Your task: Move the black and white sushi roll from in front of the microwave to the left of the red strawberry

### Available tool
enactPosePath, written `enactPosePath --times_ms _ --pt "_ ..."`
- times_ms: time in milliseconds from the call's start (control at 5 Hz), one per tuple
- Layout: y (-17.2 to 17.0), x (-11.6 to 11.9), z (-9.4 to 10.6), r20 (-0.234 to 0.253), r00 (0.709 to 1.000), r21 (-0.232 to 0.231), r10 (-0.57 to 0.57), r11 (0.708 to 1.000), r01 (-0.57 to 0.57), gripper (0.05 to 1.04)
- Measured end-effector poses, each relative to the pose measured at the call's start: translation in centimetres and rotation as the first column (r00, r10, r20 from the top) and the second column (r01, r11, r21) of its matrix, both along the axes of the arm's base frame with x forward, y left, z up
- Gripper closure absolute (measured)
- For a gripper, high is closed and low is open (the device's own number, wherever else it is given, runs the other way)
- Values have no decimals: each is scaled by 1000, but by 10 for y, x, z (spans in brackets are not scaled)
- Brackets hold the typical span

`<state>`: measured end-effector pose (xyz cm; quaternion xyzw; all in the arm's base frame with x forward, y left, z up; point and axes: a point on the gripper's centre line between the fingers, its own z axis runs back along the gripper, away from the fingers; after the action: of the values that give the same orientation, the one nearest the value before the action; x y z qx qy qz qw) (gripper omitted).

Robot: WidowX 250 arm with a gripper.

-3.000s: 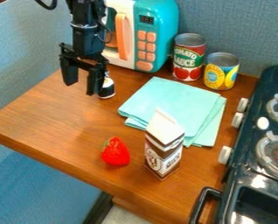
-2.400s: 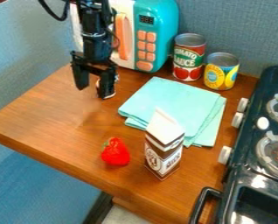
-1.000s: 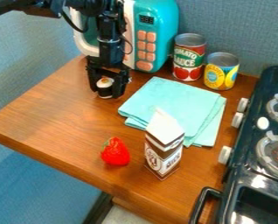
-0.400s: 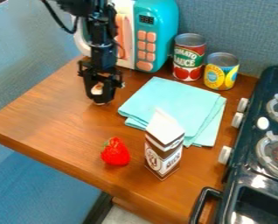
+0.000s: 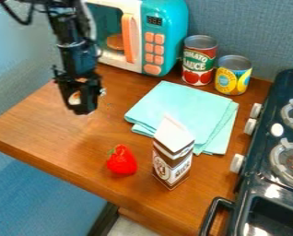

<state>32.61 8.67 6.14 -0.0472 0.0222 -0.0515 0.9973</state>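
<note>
My gripper (image 5: 81, 105) hangs at the left part of the wooden table (image 5: 56, 131), in front of the toy microwave. It is shut on a small white-topped, dark-sided sushi roll, which shows between its fingers and is largely hidden by them. Whether the sushi roll touches the table I cannot tell. Below and to the right lies a red strawberry (image 5: 121, 160), with a brown and white milk carton (image 5: 172, 154) upright beside it. A folded turquoise cloth (image 5: 183, 110) lies flat right of the gripper.
Behind stands the teal and white microwave (image 5: 164, 39). A tomato sauce can (image 5: 199, 60) and a yellow-blue can (image 5: 233, 76) stand behind the cloth. Along the right edge is a dark toy stove (image 5: 260, 161) with white knobs and a black handle.
Coming in from the left, the gripper moved right to the sushi roll and closed around it. Since then both have shifted left, off the spot near the microwave.
</note>
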Motion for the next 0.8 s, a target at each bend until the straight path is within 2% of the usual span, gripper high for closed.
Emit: enactPosePath --times_ms 200,400,600,800 --pt "3 -32 -11 -65 998 0 -6 1000 6 477" --pt "6 -41 -20 -94 995 38 15 999 -12 477" --pt "7 -43 -38 -144 989 65 18 998 -9 476" --pt "7 -40 -41 -148 989 79 7 997 5 477"
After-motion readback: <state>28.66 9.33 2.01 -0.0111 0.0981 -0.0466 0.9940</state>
